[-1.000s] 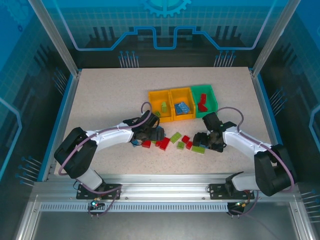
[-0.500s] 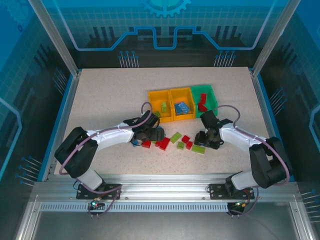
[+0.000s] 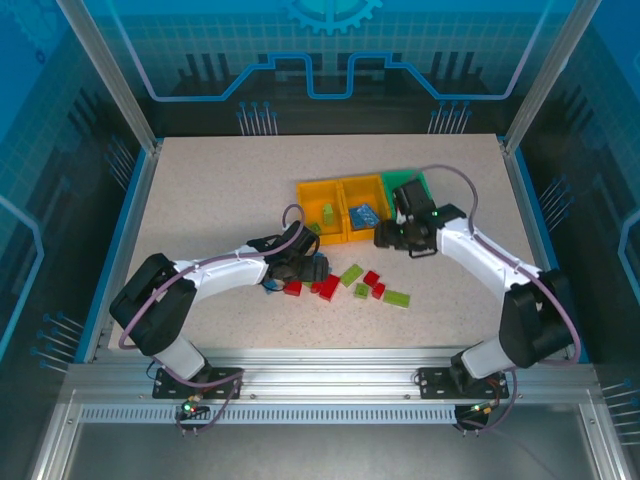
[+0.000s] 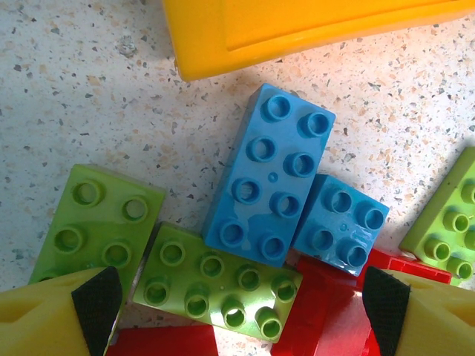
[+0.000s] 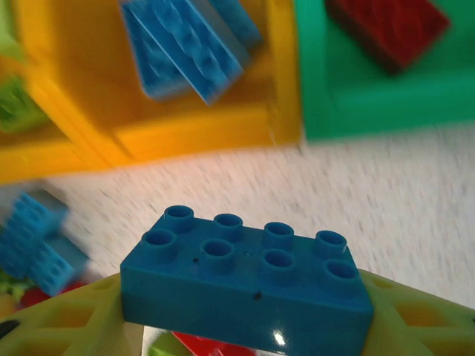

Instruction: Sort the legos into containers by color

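Our right gripper [image 5: 241, 319] is clenched on a blue two-by-four brick [image 5: 245, 274]. Its yellow fingers [image 5: 67, 319] press the brick's two short ends, and the studs face the wrist camera. From above, we see this gripper near the front edge of the row of bins, by the wall where the middle yellow bin [image 3: 362, 192] meets the green bin [image 3: 416, 180]. The brick is clear of the table [image 3: 200, 200] and not yet inside a bin.

In the right wrist view, the middle yellow bin holds several blue bricks [image 5: 185, 52] lying at a slant. The green bin beside it holds a red brick [image 5: 386, 26]. In the overhead view, the left yellow bin [image 3: 308, 190] holds a lime brick [image 3: 327, 213].

Our left gripper [image 4: 241, 308] hangs with its jaws spread wide and nothing between them, low over a cluster of loose bricks just in front of the left yellow bin. Under it we see:
- a long blue brick [image 4: 271, 174] touching a square blue brick [image 4: 341, 230]
- a long lime brick [image 4: 219, 285] beside another long lime brick [image 4: 100, 222]
- red bricks [image 4: 326, 311] partly under the others

Another lime piece [image 4: 449, 222] is cut off at the right edge.

From above, more loose pieces lie on the table between the two arms: a lime plate [image 3: 351, 275], a small red brick [image 3: 371, 278] and a flat lime brick [image 3: 397, 298].
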`<state>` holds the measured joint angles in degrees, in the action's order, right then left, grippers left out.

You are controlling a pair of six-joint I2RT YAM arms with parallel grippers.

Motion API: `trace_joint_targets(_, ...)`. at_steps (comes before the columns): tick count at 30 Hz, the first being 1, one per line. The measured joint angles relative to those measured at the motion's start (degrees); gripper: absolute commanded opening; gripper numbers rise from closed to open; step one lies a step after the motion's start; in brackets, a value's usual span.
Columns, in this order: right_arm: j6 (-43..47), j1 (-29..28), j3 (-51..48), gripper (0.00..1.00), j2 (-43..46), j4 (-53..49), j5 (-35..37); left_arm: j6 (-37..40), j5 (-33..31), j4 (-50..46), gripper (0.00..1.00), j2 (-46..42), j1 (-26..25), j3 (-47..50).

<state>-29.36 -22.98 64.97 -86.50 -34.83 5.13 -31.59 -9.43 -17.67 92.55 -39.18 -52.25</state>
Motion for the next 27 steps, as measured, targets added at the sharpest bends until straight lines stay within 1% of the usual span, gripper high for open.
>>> trace_joint_targets(6, 1.9, 0.2, 12.2, 0.58, -10.6, 1.9, -1.4, 0.0, 0.0, 0.0, 0.89, 0.0, 0.0, 0.0)
trace_joint_targets(10, 2.3, 0.8, 20.1, 0.60, -18.6, 1.7, -1.7, 0.0, 0.0, -0.1, 0.89, 0.0, 0.0, 0.0)
trace_joint_targets(13, 2.7, 1.5, 24.0, 0.68, -22.9, 1.5, -1.6, 0.0, 0.0, -0.1, 0.89, 0.0, 0.0, 0.0)
trace_joint_targets(15, 3.2, 1.8, 25.2, 0.75, -24.7, 1.2, -1.5, 0.0, 0.0, -0.1, 0.89, 0.0, 0.0, 0.0)
trace_joint_targets(16, 3.4, 1.9, 25.5, 0.81, -25.1, 1.0, -1.6, 0.0, 0.0, -0.1, 0.89, 0.0, -0.1, 0.0)
trace_joint_targets(17, 3.7, 2.0, 25.6, 0.84, -25.3, 1.0, -1.6, 0.0, 0.0, -0.1, 0.89, 0.0, -0.1, 0.0)
trace_joint_targets(22, 5.4, 1.9, 24.7, 0.95, -24.6, 1.0, -1.7, 0.0, 0.0, -0.1, 0.89, 0.0, -0.1, 0.0)
trace_joint_targets(24, 6.3, 1.6, 21.9, 0.96, -22.5, 1.7, -1.2, 0.0, 0.0, -0.1, 0.89, -0.1, -0.1, 0.0)
trace_joint_targets(27, 6.6, 0.8, 15.3, 0.97, -17.1, 2.7, -0.8, 0.0, -0.2, -0.1, 0.89, -0.1, -0.1, 0.0)
